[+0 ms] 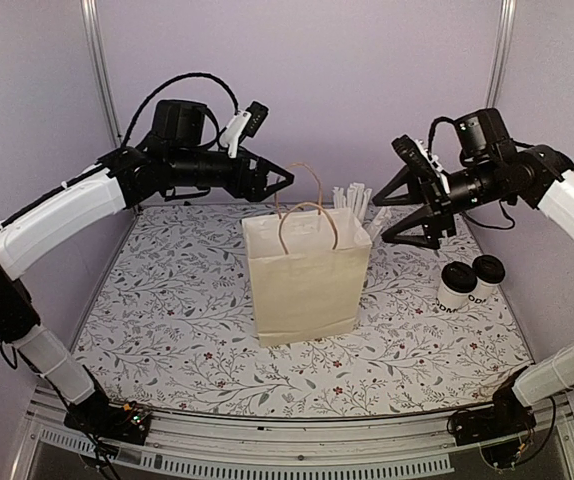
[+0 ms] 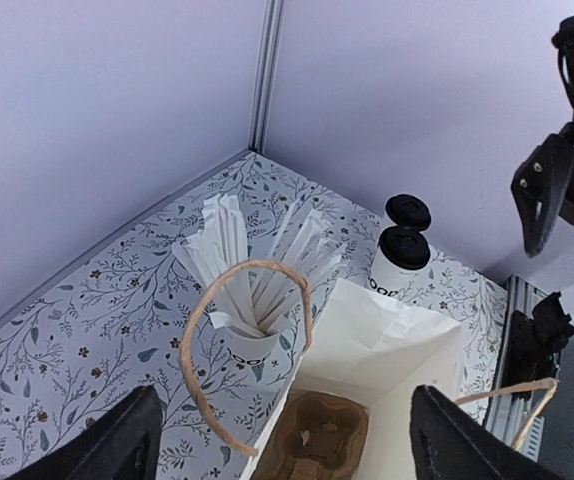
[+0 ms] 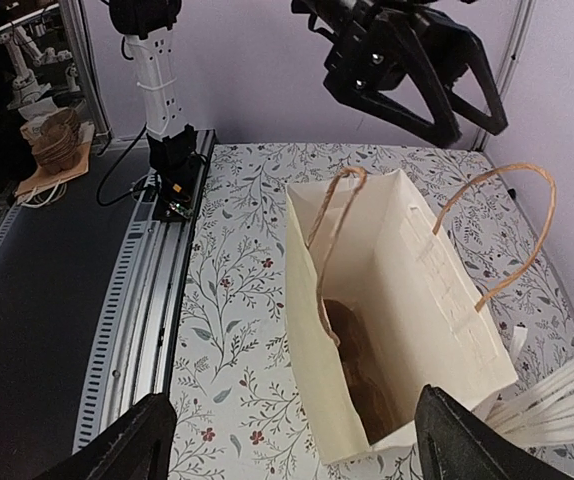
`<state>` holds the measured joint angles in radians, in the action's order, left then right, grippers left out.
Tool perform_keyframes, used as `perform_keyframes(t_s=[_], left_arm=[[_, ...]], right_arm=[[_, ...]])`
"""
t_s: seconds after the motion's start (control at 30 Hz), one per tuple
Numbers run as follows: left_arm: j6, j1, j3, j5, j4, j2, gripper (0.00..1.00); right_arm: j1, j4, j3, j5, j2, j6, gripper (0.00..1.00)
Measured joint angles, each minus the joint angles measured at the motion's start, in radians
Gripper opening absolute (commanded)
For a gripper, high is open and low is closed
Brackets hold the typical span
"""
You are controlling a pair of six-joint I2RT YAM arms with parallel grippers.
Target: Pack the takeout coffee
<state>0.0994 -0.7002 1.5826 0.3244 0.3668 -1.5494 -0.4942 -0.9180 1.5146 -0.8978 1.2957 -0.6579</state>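
The coffee sits on the table, outside the bag. It is low and off to the outer side of my right gripper, with a second lidded cup right beside it. Neither is in the bag, so I judge the packing of them is not yet done.

The bag stands upright with its mouth spread, between and beneath both sets of jaws. I reckon that stance lets a cup drop straight in. A brown tray lies in the bag's bottom, probably there to seat the cups. The straws stand in their own cup just past the bag, ahead of the left jaws and out of the way.

My left gripper hangs above the bag's far left corner with its jaws spread wide, nothing between them and touching nothing. The right jaws are likewise wide and empty, clear of the handles. From here I'd judge the right arm the better placed to fetch the coffee.
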Motion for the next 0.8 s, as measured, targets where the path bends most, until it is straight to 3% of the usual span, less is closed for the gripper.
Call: perform_keyframes(t_s=[0.1, 0.2, 0.27, 0.37, 0.43, 0.63, 0.8], left_arm=[[0.007, 0.003, 0.082, -0.005, 0.019, -0.083, 0.72], [0.019, 0.005, 0.144, -0.006, 0.041, -0.150, 0.49], [0.022, 0.006, 0.160, -0.002, 0.051, -0.175, 0.25], [0.023, 0.008, 0.169, 0.012, 0.067, -0.196, 0.00], [0.024, 0.009, 0.169, 0.020, 0.068, -0.201, 0.00], [0.027, 0.014, 0.198, 0.064, 0.090, -0.203, 0.00], [0.057, 0.013, 0.240, 0.109, 0.107, -0.169, 0.00]], right_arm=[[-0.079, 0.002, 0.087, 0.038, 0.103, 0.016, 0.82], [-0.145, 0.005, 0.171, 0.073, 0.200, 0.034, 0.70], [-0.188, 0.006, 0.209, 0.090, 0.254, 0.042, 0.48], [-0.248, 0.006, 0.235, 0.116, 0.327, 0.054, 0.08], [-0.269, 0.000, 0.246, 0.128, 0.362, 0.073, 0.00], [-0.276, -0.011, 0.300, 0.144, 0.392, 0.105, 0.00], [-0.277, -0.032, 0.375, 0.066, 0.362, 0.088, 0.00]])
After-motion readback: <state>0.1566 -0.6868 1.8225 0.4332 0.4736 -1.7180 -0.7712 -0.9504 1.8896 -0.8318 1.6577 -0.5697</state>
